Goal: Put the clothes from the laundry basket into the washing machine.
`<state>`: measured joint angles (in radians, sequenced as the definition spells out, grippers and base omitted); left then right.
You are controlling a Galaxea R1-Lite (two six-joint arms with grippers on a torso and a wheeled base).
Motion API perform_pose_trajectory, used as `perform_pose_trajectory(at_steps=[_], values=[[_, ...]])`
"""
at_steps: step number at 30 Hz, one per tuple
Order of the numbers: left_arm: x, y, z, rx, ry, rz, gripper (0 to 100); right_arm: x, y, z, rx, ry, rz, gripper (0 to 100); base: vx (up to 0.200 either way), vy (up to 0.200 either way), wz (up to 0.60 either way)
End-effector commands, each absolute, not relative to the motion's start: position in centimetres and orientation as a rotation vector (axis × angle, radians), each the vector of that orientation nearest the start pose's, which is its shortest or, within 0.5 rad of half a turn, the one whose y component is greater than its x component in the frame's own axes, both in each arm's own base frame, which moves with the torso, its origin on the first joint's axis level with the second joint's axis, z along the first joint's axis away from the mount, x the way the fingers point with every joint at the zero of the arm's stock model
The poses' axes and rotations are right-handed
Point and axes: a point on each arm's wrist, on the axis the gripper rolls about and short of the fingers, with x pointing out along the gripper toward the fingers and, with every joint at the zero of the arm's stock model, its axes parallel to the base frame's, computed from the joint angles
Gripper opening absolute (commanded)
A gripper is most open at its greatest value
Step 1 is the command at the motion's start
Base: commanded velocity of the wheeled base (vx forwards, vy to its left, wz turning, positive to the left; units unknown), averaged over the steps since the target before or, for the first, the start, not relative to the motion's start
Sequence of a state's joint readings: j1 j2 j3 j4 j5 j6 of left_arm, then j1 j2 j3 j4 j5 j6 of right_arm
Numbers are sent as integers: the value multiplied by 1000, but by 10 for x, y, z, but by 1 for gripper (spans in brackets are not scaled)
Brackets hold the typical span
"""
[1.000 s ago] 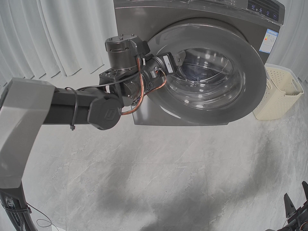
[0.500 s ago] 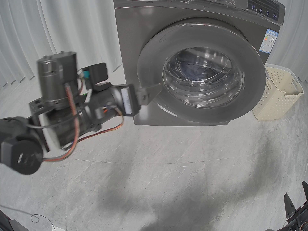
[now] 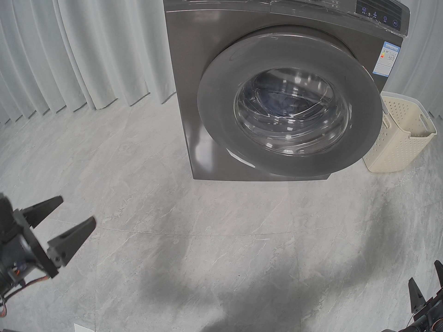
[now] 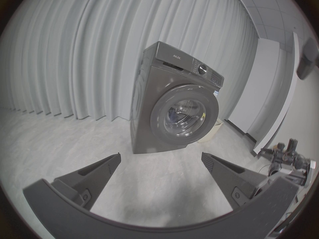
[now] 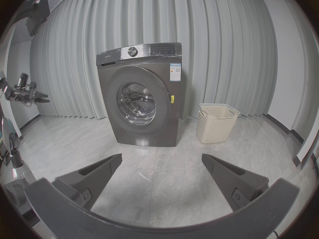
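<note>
The grey washing machine (image 3: pixel 277 47) stands ahead with its round door (image 3: pixel 290 104) slightly open. Dark blue clothes (image 3: pixel 281 100) show through the door glass. The cream laundry basket (image 3: pixel 401 134) stands on the floor just right of the machine; its visible inside (image 5: pixel 217 110) holds no clothes. My left gripper (image 3: pixel 60 217) hangs low at the near left, far from the door, open with nothing between its fingers (image 4: pixel 99 170). My right gripper (image 3: pixel 427 277) sits low at the near right, open and holding nothing (image 5: pixel 161 156).
Grey marble floor (image 3: pixel 230 236) stretches open between me and the machine. White curtains (image 3: pixel 69 38) hang behind and to the left of it. A white wall (image 4: pixel 265 83) runs along the right side of the room.
My left arm has swung back from the washing machine door, to the near left. The door and the right gripper have stayed as they were.
</note>
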<state>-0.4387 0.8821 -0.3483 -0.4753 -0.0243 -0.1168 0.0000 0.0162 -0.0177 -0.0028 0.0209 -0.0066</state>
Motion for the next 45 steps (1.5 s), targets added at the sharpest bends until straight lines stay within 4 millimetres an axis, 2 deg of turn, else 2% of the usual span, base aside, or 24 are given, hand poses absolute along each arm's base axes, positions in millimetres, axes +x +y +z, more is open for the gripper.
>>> perform_pose_trajectory(at_steps=[1,4,10,21,35,38,40,43,45], values=[[-7,-2,99,6,-16,-244,100,-22,0,76,-8,11,22,100,0,0,0],[-16,0,80,35,71,-162,100,-22,0,76,-6,11,20,100,0,0,0],[-18,0,77,16,66,15,100,-22,0,76,-6,11,22,100,0,0,0],[-22,0,76,14,9,-28,100,-22,1,76,-7,12,26,100,0,0,0],[-22,0,76,17,10,-32,100,-22,0,77,0,6,12,100,0,-200,0],[-22,0,76,17,10,-32,100,-35,0,122,14,-175,27,100,0,-200,0],[-22,0,76,17,10,-32,100,-30,0,140,60,-113,66,100,0,-200,0],[-22,0,76,17,10,-32,100,-5,3,144,105,97,190,100,0,-200,0],[-22,0,76,17,10,-32,100,-5,3,144,105,97,190,100,0,-200,0]])
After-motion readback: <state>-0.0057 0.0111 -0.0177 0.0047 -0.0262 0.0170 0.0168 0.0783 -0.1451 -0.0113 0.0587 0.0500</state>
